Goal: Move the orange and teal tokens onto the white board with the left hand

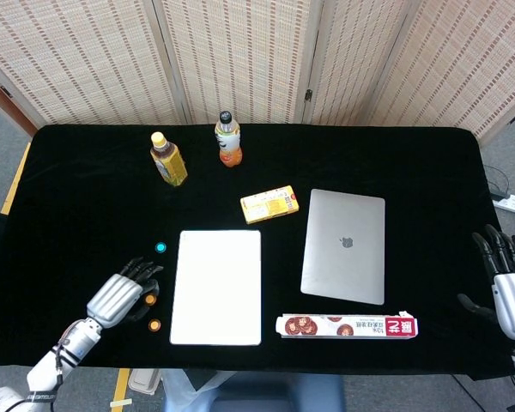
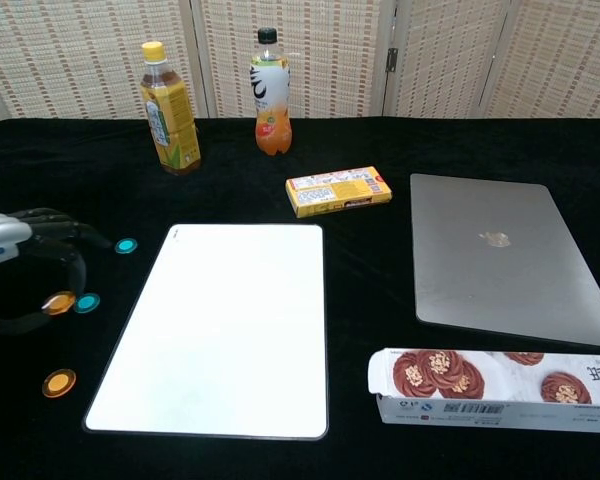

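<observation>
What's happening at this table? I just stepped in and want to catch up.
The robot's left hand is holding an orange token above the cloth beside the white board, its fingers curled around it near a teal token. Another teal token and another orange token lie on the black cloth. The board holds nothing yet. The right hand waits at the table's right edge.

Two teal tokens point(image 2: 127, 245) and one orange token point(image 2: 59, 382) lie flat (all small discs) left of the white board point(image 2: 220, 330); the other orange token is in the left hand.
</observation>
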Tool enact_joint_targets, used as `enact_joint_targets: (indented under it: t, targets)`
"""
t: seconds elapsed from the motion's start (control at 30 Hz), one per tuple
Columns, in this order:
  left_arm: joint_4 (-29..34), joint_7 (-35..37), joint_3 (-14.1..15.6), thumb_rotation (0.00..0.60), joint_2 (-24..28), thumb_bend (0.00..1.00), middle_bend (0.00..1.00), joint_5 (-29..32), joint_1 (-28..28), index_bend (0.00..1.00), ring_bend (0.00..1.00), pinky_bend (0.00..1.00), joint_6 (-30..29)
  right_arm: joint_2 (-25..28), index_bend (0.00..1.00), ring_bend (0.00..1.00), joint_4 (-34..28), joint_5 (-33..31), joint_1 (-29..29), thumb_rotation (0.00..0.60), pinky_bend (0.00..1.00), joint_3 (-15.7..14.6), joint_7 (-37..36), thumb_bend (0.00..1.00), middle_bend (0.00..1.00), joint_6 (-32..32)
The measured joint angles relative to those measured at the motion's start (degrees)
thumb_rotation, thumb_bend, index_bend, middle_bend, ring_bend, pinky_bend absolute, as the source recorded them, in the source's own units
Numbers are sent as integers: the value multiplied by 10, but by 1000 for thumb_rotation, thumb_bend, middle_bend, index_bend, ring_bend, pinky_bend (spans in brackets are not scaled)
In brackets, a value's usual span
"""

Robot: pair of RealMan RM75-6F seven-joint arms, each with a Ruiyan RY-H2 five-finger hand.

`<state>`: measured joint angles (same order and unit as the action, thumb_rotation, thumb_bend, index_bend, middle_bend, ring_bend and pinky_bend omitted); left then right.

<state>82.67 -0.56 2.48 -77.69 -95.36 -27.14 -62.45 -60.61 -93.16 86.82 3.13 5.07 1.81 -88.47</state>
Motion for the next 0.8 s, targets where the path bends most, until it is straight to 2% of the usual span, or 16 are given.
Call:
enact_joint_targets:
  t: [0.23,0.5,0.73,0.8]
  targets:
    - [7,-9,-13,600,-34,484,174,-8,-55,503,106,0,56,2,0,0,2,-4,0,600,0,1,-3,167,0,2]
    - [-18,-22,-30,600,-77,484,174,10,-94,484,102,0,93,2,0,0,4,-8,-3,600,0,1,-7,168,0,1]
    - [-28,-51,-39,600,-92,483,151,36,-105,269,63,0,110,2,0,0,6,-8,-4,600,0,1,-10,168,0,-1]
    - [-23,-58,-41,600,-90,483,148,49,-105,267,61,0,110,2,0,0,6,-7,-5,600,0,1,-11,167,0,-2]
